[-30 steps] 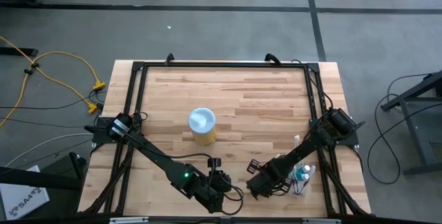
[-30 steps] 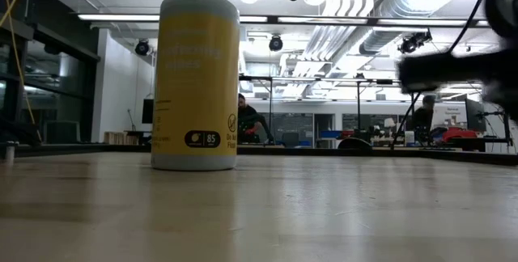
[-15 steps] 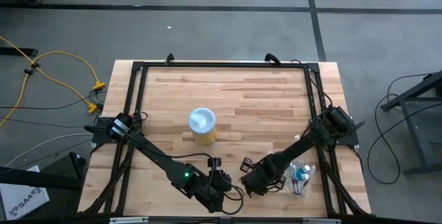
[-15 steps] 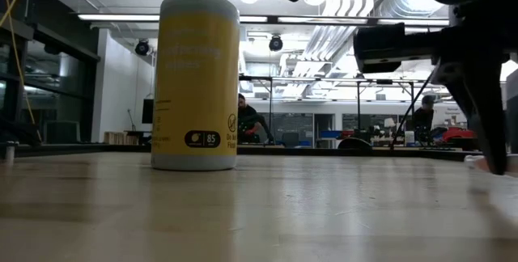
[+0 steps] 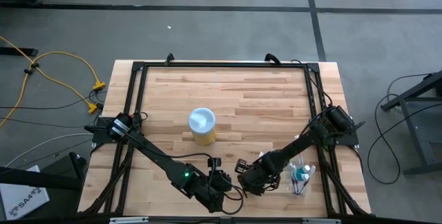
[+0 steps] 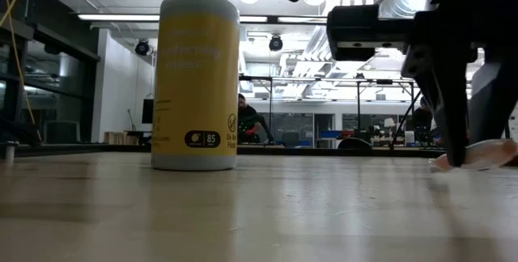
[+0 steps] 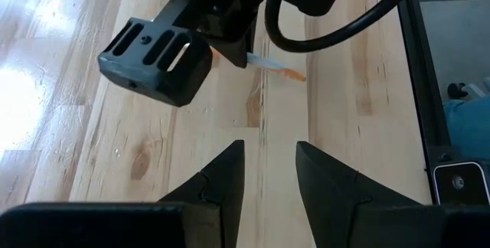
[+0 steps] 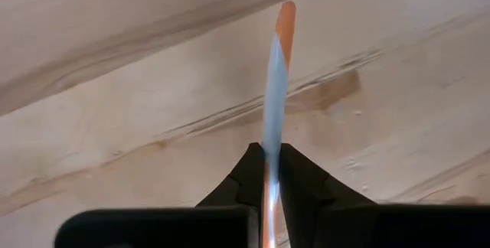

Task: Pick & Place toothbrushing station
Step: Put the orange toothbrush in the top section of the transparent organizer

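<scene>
An orange-tipped toothbrush (image 8: 274,87) is pinched in the closed right gripper (image 8: 266,173), its long axis projecting straight ahead over bare table (image 5: 262,103); the nearby left gripper (image 7: 266,173) is held open, empty

R gripper (image 8: 269,173) low nr front edge, fingers pinched tight. L gripper (image 7: 268,173) beside it, fingers apart.
</scene>
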Tool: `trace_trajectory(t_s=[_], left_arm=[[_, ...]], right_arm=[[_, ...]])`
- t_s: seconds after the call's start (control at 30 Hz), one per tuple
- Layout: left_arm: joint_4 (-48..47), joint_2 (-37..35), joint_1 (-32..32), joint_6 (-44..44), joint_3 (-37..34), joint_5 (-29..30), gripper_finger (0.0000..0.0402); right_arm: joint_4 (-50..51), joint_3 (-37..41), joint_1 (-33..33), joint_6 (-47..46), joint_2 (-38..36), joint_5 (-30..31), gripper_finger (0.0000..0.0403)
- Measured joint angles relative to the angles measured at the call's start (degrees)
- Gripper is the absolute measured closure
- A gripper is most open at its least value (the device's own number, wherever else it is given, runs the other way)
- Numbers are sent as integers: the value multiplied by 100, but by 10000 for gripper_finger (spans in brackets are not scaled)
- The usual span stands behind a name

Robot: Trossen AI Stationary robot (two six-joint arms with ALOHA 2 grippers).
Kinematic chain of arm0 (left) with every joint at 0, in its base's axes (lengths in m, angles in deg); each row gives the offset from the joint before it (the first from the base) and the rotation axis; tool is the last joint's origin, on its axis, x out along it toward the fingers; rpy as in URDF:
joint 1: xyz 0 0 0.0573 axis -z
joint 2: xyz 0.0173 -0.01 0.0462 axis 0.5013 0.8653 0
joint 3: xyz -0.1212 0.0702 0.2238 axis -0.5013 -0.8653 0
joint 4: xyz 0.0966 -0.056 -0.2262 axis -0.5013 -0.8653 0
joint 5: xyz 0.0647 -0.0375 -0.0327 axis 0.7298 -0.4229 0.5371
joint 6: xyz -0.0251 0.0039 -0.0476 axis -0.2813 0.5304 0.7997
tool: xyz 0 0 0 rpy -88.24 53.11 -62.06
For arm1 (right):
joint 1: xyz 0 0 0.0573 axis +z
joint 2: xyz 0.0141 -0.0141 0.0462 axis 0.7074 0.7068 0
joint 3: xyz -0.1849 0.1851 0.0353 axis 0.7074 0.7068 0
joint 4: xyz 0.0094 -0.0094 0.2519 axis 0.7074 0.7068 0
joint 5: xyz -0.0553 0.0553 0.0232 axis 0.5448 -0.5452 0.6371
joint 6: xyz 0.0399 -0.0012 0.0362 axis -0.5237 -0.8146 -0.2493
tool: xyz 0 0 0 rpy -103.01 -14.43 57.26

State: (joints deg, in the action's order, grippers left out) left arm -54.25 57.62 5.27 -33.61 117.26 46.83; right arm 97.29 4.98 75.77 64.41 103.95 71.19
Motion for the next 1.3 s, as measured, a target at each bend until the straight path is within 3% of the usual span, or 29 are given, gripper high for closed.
trace_trajectory(t_s=[0.23, 0.4, 0.8, 1.1, 1.3], left_arm=[[-1, 0, 0, 0, 0, 0, 290], [0, 0, 0, 0, 0, 0, 290], [2, 0, 1, -2, 0, 14, 290], [-15, 0, 2, 177, 0, 506, 290], [-23, 0, 2, 212, 0, 450, 290]], right_arm=[[-134, 0, 28, -280, -2, 38, 390], [-25, 0, 211, -345, -4, 674, 390], [245, -10, 647, -713, -11, 1306, 390], [757, -566, 931, -778, -11, 1918, 390], [1034, -940, 1092, -771, -11, 2274, 390]])
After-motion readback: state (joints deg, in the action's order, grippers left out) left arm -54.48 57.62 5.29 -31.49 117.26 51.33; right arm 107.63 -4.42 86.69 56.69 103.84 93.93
